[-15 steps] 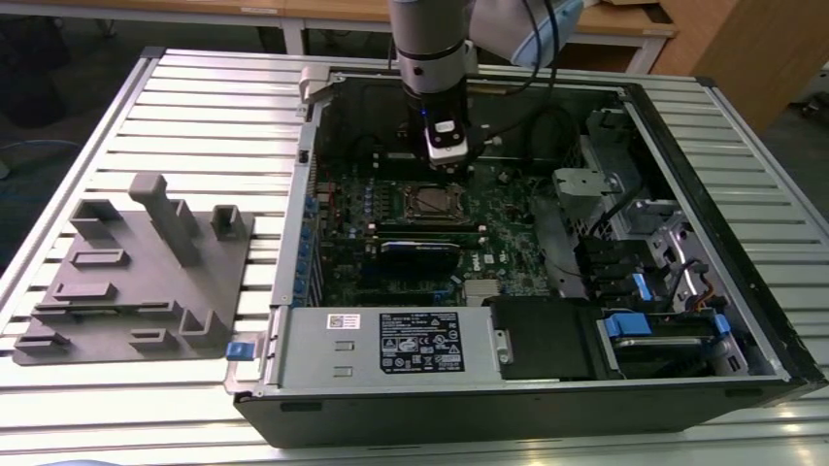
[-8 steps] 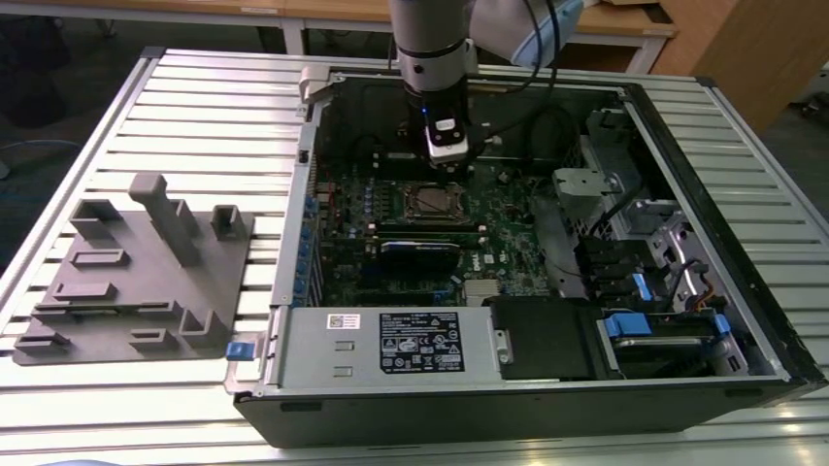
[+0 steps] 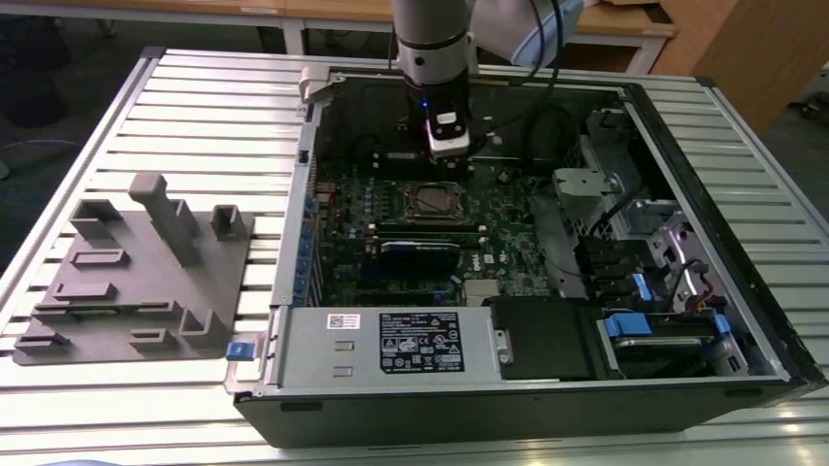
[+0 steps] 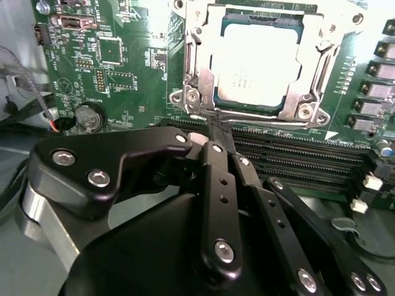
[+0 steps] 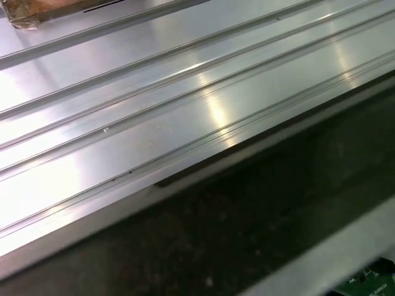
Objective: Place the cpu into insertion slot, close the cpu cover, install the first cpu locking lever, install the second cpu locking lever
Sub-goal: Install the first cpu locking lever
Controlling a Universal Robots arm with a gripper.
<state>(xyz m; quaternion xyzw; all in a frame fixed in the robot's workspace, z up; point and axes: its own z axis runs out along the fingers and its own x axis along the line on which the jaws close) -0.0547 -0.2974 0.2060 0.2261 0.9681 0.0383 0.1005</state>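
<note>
Black gripper linkage sits closest in the second wrist view, fingers pinched together with nothing visibly between them, tips right at the near rim of the socket. Landmark = insertion slot.

- cpu: already seated flat inside the insertion slot, silver top visible through the frame window.
- cpu cover: silver frame lies down over the cpu, flat on the slot, edges around the chip on all sides.
- Fingertips: touching or just short of the slot's near edge, at a thin lever wire there; can't tell which.
- Black memory slots: parallel rows just beside the slot, between it and the gripper body.
- Green motherboard: surrounds the slot; round coin cell well off to one side of it.

Exterior view: arm comes straight down into the open computer case, gripper just beyond the insertion slot. Grey fixture block sits on the slatted table, well apart from the slot, at the exterior view's left.

First wrist view: ribbed metal table surface.
</note>
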